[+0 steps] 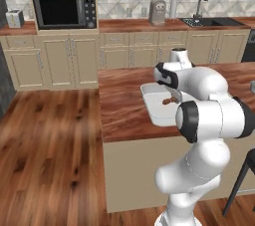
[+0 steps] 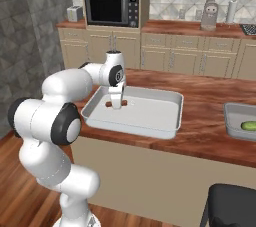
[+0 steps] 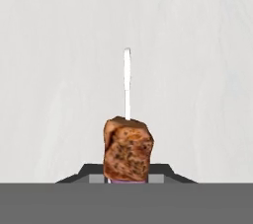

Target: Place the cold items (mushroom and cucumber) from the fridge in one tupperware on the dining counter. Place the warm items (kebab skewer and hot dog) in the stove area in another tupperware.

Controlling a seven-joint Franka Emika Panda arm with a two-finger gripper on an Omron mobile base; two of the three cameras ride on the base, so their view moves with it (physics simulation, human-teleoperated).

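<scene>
Gripper (image 2: 116, 104) clamped on kebab skewer (image 3: 127, 153), lowered inside white tupperware (image 2: 150, 121) on dining counter (image 2: 210, 96), apparently for release there.

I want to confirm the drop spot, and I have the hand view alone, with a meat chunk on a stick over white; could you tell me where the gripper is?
Observer: The gripper is down inside the white tupperware on the dining counter, shut on the kebab skewer.
Operator: Thank you. Is the hot dog in that tub?
Observer: I see none there; brown ends of the skewer poke out either side of the fingers.
Operator: Is any other container nearby?
Observer: Yes, a grey tub at the counter's right end holds the cucumber.
</scene>
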